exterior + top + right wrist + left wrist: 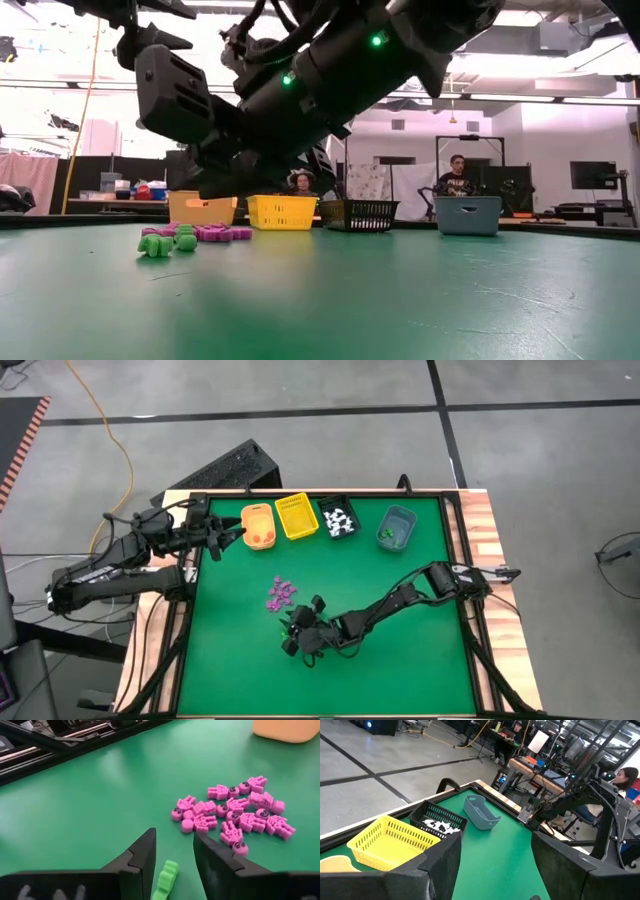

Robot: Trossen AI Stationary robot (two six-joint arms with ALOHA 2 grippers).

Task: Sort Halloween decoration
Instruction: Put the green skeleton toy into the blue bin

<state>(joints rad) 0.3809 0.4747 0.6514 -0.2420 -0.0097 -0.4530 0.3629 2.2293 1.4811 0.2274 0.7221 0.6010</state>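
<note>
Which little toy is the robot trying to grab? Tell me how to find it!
Find the green table, then the heap of purple trinkets in its middle. Just beside that heap, between the right gripper's two dark fingers, lies one small green trinket. It is green; the trinkets in the heap are all purple.
</note>
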